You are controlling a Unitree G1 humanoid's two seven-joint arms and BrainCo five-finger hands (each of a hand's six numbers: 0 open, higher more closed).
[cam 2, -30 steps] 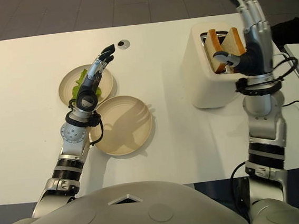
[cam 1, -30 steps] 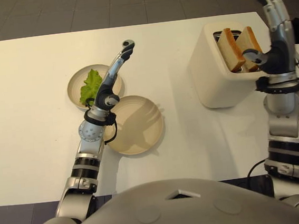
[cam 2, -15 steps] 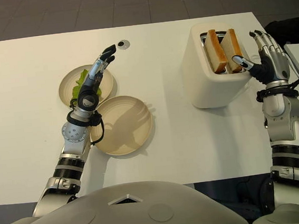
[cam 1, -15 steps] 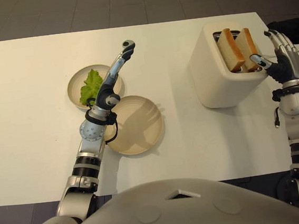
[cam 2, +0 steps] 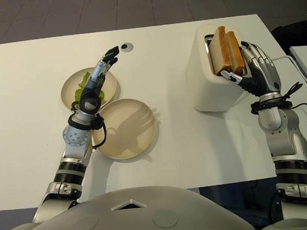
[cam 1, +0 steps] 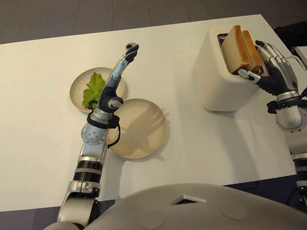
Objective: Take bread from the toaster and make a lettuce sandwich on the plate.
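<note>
White bench (cam 1: 30, 132) is carrying everything. Toaster (cam 1: 213, 85) is standing on its right side toward the far edge, w/ two slices of bread (cam 1: 238, 50) sticking up out of the slot, upright & pressed together. Empty plate (cam 1: 147, 134) is sitting near bench centre, w/ a smaller dish (cam 1: 77, 95) just beside its far-left rim. Right robot hand (cam 1: 275, 73) is coming in at the toaster's right side & starting to close around the bread: fingers are lying against the outer face of the right slice, thumb is pressing on the near edge, so both slices are sitting btwn thumb & fingers, lower ends in the slot. Left robot hand (cam 1: 114, 78) is hovering over the spot where dish & plate rims meet, fingers stretched straight, holding nothing. Lettuce (cam 1: 93, 88) is lying in the dish, just left of that hand.
</note>
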